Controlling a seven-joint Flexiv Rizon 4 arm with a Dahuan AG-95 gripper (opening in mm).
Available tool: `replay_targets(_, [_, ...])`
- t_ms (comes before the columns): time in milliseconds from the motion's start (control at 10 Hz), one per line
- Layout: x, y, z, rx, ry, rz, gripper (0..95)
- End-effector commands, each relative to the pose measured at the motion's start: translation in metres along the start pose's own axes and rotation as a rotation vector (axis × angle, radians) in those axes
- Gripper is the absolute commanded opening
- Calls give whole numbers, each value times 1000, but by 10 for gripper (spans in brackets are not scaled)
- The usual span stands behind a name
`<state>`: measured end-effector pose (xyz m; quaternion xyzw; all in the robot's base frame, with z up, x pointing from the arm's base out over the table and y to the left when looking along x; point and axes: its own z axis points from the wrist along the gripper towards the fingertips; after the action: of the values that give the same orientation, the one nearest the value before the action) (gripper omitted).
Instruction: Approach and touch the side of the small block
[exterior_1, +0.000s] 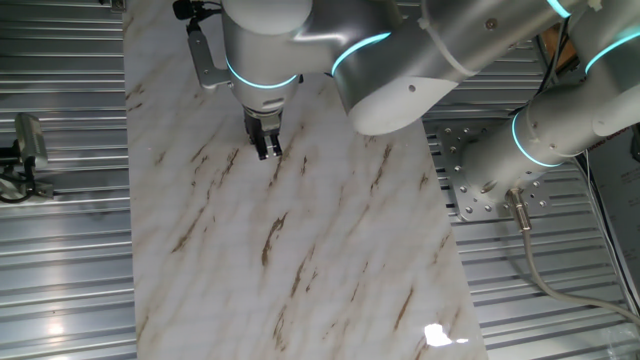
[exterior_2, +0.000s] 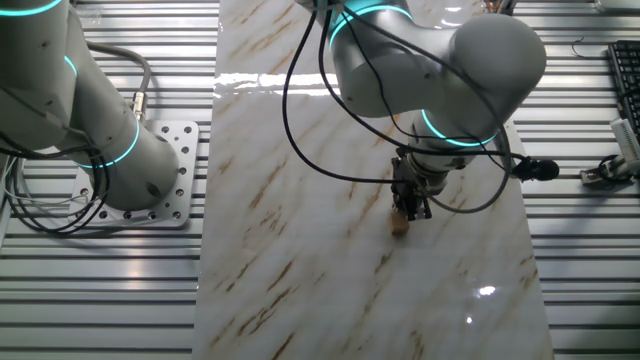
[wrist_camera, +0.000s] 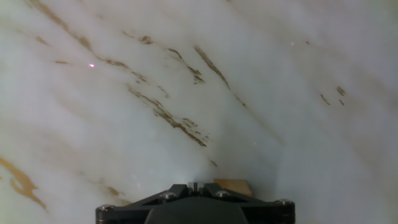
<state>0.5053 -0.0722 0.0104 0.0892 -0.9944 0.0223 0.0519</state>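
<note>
The small block (exterior_2: 400, 226) is a tiny tan cube on the marble-patterned tabletop. In the other fixed view it lies right at my black fingertips, on their near-left side. In the hand view the small block (wrist_camera: 235, 185) shows just right of the fingertips, partly hidden behind the gripper body. My gripper (exterior_2: 411, 208) points straight down at the table with its jaws together and nothing between them. It shows in the hand view (wrist_camera: 194, 186) and in both fixed views (exterior_1: 266, 148), in one of which the block is hidden. I cannot tell whether the fingers touch the block or stand just beside it.
The marble tabletop (exterior_1: 300, 250) has brown streaks and ends at ribbed metal flooring on both sides. The arm's base plate (exterior_2: 150, 180) and cables sit left of the table. A black keyboard edge (exterior_2: 625, 90) lies at the far right.
</note>
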Motion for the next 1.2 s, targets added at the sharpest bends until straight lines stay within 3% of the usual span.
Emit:
replay_targets(100, [0, 0, -1, 0, 4, -6, 0])
replay_targets(700, [0, 0, -1, -13, 10, -8, 0])
replay_targets(1100, [0, 0, -1, -59, 8, 29, 0])
replay_targets(1200, [0, 0, -1, -51, 17, 48, 0])
